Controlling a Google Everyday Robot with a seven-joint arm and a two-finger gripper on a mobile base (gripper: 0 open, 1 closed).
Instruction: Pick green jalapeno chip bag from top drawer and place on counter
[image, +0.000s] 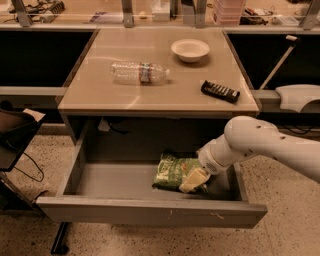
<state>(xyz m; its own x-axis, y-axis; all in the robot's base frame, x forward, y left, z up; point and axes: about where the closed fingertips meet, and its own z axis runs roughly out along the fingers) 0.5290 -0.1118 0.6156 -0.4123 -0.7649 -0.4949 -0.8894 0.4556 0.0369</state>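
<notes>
The green jalapeno chip bag lies flat in the right half of the open top drawer, which is pulled out below the counter. My gripper reaches down into the drawer from the right and sits on the bag's right end, touching it. The white arm comes in from the right edge of the view. The bag's right edge is hidden behind the gripper.
On the counter lie a clear water bottle on its side, a white bowl at the back and a small black packet near the right edge. A cluttered tan ledge runs behind. A dark chair stands at the left.
</notes>
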